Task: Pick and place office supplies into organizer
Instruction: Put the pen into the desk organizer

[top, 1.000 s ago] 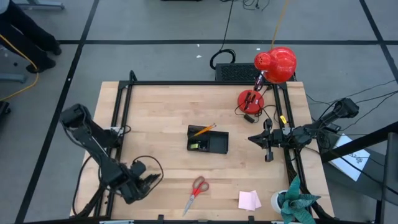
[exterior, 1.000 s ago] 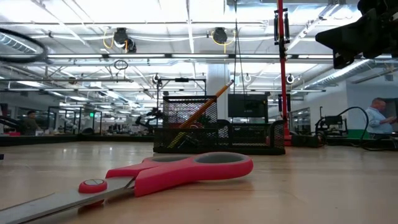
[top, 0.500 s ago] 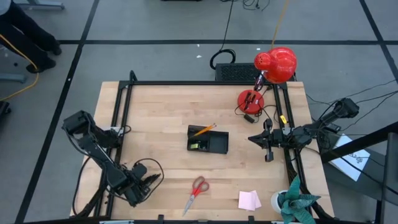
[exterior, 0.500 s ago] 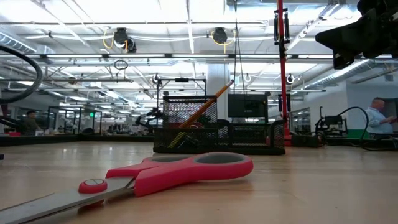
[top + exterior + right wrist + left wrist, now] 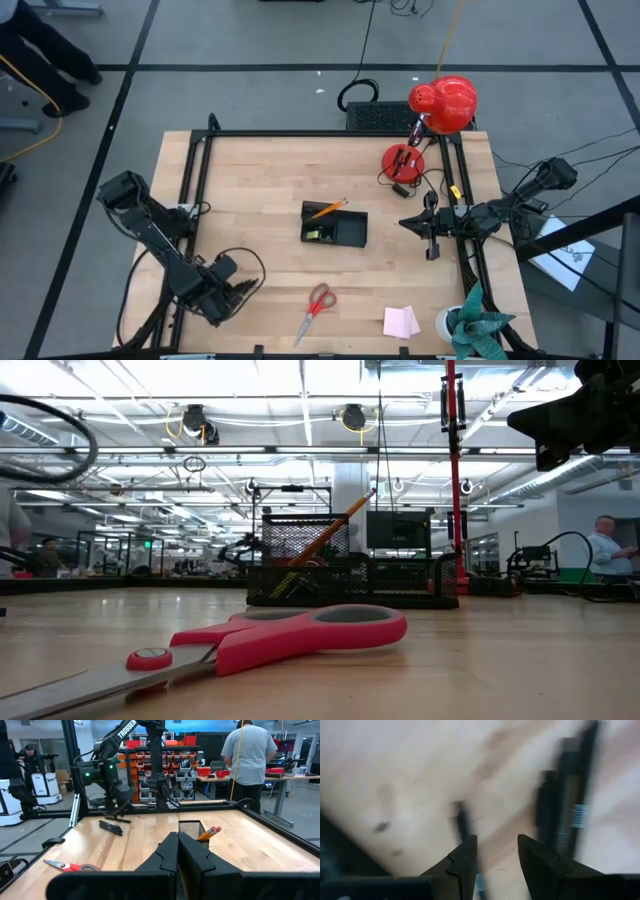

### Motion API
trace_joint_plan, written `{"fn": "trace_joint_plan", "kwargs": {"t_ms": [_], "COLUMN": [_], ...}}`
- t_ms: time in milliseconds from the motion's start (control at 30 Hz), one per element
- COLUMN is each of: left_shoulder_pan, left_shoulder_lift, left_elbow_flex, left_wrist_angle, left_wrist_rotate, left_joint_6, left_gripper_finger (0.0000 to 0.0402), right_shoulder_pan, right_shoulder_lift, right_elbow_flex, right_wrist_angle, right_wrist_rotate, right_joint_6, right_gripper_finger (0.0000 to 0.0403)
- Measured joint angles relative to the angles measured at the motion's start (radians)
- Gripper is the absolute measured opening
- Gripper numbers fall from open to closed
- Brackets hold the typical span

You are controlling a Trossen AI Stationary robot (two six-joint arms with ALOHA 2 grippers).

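While the left gripper (image 5: pixel 238 291) hangs low over the table's (image 5: pixel 260 180) front-left corner, its fingers (image 5: pixel 465 860) stand apart above a cluster of black pens (image 5: pixel 565 815), gripping nothing. One thin pen (image 5: pixel 462 825) lies just beside a fingertip in the blurred left wrist view, and the right wrist view shows the pens (image 5: pixel 111 826) lying on the wood under that arm. At the table's centre sits the organizer (image 5: pixel 334 226), a black mesh tray, with orange pencils (image 5: pixel 327 209) leaning out of one end compartment. Red-handled scissors (image 5: pixel 316 308) lie flat near the front edge, well apart from the tray, and a pink sticky pad (image 5: pixel 401 321) rests further right beside a white plant pot. At the right edge the right gripper (image 5: pixel 433 248) waits, fingers (image 5: pixel 172 852) pressed together and empty. A red lamp (image 5: pixel 443 105) stands at the far right corner.
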Motion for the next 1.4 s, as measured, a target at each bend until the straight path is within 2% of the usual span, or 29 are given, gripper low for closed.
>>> {"fn": "trace_joint_plan", "kwargs": {"t_ms": [100,433,933,1033,1267,1400], "left_shoulder_pan": [-0.001,-0.029,-0.067,-0.068,-0.067,-0.067], "left_shoulder_lift": [0.0,0.022,0.012,0.012,0.013,0.013], "left_elbow_flex": [0.0,-0.012,-0.185,-0.186,-0.188,-0.185], "left_wrist_angle": [-0.057,-0.034,0.217,0.217,0.209,0.209], "left_wrist_rotate": [0.026,0.018,0.0,-0.011,-0.014,-0.042], "left_joint_6": [-0.034,-0.067,-0.132,-0.123,-0.123,-0.128], "left_gripper_finger": [0.0147,0.0147,0.0145,0.0124,0.0038,0.0017], "right_shoulder_pan": [0.0,0.0,0.0,0.0,0.0,0.0], "right_shoulder_lift": [0.0,0.0,0.0,0.0,0.0,0.0], "right_elbow_flex": [0.0,0.0,0.0,0.0,0.0,0.0], "right_wrist_angle": [0.0,0.0,0.0,0.0,0.0,0.0], "right_wrist_rotate": [0.0,0.0,0.0,0.0,0.0,0.0], "right_joint_6": [0.0,0.0,0.001,0.001,0.004,0.011], "right_gripper_finger": [0.0004,0.0004,0.0004,0.0004,0.0004,0.0004]}}
